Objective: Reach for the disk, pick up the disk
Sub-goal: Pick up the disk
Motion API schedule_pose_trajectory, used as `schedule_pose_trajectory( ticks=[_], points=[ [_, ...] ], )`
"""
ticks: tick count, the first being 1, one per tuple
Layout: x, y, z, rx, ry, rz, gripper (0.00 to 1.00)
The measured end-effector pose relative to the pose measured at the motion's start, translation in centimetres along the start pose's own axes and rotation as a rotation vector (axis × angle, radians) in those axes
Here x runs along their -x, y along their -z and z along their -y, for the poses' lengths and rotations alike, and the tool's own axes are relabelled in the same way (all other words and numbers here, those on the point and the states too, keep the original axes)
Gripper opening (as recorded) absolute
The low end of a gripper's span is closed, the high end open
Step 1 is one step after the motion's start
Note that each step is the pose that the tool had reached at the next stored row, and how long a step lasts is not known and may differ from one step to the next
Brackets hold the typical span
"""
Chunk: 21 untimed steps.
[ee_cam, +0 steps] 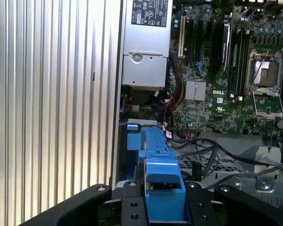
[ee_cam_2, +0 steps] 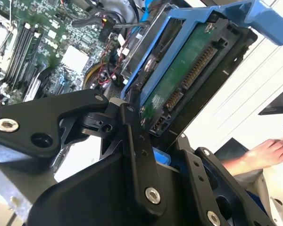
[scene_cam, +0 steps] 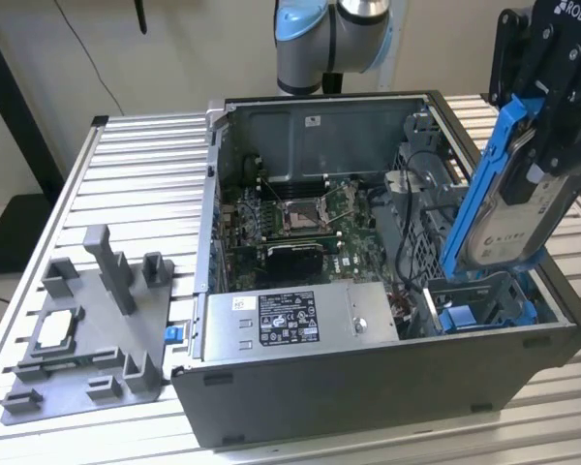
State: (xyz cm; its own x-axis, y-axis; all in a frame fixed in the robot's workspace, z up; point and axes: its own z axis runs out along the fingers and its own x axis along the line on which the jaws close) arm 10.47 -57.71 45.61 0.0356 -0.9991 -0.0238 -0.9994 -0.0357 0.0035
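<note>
Clamping one disk [scene_cam: 506, 208] above the open case [scene_cam: 368, 387], one end effector [scene_cam: 552, 116].

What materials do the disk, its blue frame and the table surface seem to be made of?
The disk, held by the claw above the case, looks like matte silver metal with a white paper label. Its underside shows a green circuit board in the second wrist view. The blue bracket appears to be moulded plastic, glossy and evenly coloured. The table seems to be ribbed aluminium with a dull sheen.

End effector [scene_cam: 523, 208] raised, tilted — clamped shut
</note>
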Motion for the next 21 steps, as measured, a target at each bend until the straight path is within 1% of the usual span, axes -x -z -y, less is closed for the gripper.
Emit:
schedule_pose_trajectory(
  ticks=[8, 14, 21],
  points=[
    [-0.36, -1.34, 0.0, 0.0, -0.002, 0.0001, 0.0],
    [-0.38, -2.04, 0.0, 0.0, -0.002, 0.0001, 0.0],
    [-0.38, -2.1, 0.0, -0.0001, -0.002, 0.0, 0.0]
  ],
)
